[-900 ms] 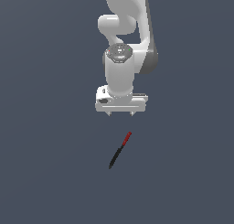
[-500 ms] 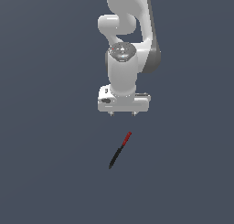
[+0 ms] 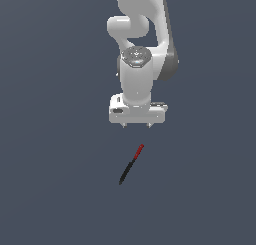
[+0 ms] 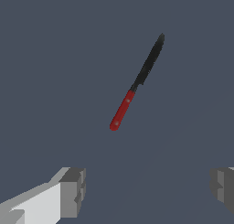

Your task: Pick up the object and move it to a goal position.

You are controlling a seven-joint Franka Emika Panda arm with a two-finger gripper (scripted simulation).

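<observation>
the gripper (image 3: pixel 136 124) hung wide apart, holding nothing, just above the knife (image 3: pixel 131 164) at frame centre. being thin and slanted, the knife could slip if the fingers (image 4: pixel 73 191) closed misaligned.

Flat, even simulator lighting in both views; the slate-grey surface (image 3: pixel 55 139) carries no glare and no visible cast shadows. The white arm (image 3: pixel 142 44) is brightest on its upper faces and greyer below, suggesting light from above. Edges are sharp, slightly jagged along the object (image 4: pixel 137 83). No blur or edge distortion.
</observation>
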